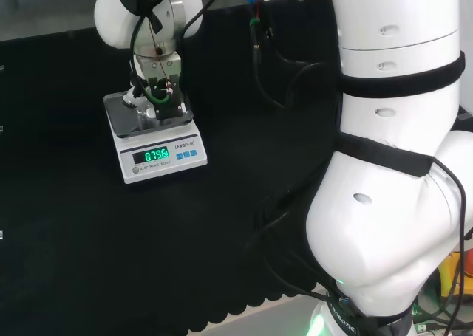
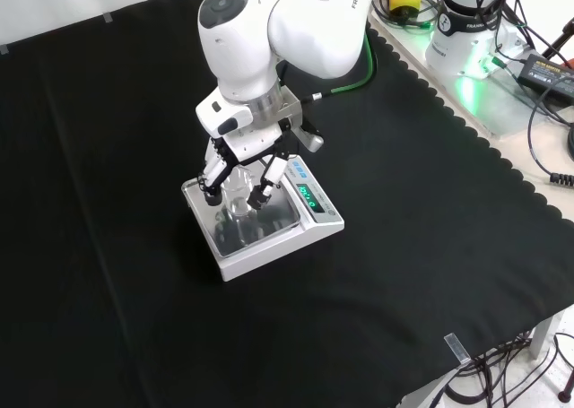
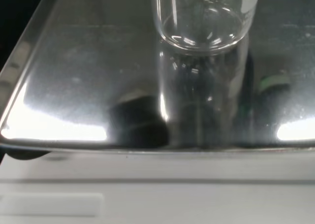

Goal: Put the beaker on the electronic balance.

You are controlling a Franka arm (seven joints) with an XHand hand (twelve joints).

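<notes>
Beaker upright on balance pan, between hand fingers.

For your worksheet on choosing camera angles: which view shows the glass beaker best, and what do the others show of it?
The wrist view: the beaker is close, its clear base standing on the balance's steel pan. The front view shows it small between the hand's fingers. In the head view the hand mostly hides it.

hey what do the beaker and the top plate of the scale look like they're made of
The beaker looks like clear glass, possibly clear plastic: the pan shows through its wall, and its base has bright curved highlights. The scale's weighing pan looks like brushed or polished metal, probably stainless steel: it is silvery, with streaky glare and a mirror image of the beaker.
</notes>
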